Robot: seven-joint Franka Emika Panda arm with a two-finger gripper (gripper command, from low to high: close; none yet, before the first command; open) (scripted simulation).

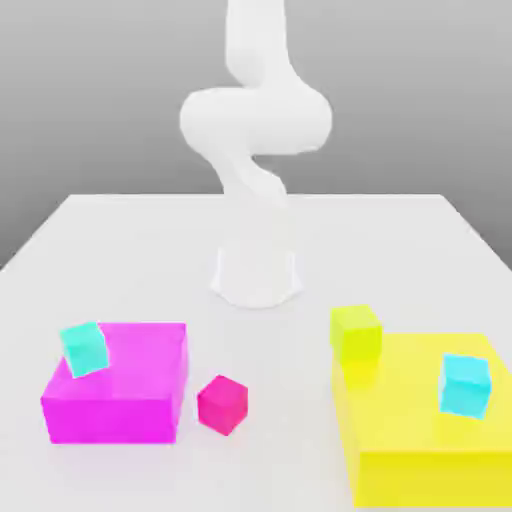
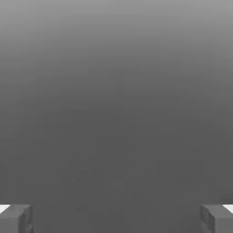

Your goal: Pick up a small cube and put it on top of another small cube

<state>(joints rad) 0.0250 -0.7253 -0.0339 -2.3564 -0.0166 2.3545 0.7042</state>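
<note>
The small cube (image 1: 222, 404), hot pink and glossy, sits on the white table between the two big blocks, towards the front. The other small cube (image 1: 356, 333), lime yellow-green, stands at the back corner of the big yellow block on the exterior view's left side. I cannot tell whether it rests on the block or just beside it. In the hand view my gripper (image 2: 116, 219) is open, its two grey fingertips (image 2: 16, 219) far apart with nothing between them and a plain grey background ahead.
The white arm (image 1: 255, 130) rises from its base (image 1: 256, 275) at the table's middle and leaves the picture at the top. A big magenta block (image 1: 140, 385) carries a cyan cube (image 1: 84, 348). A big yellow block (image 1: 410, 450) carries another cyan cube (image 1: 466, 384).
</note>
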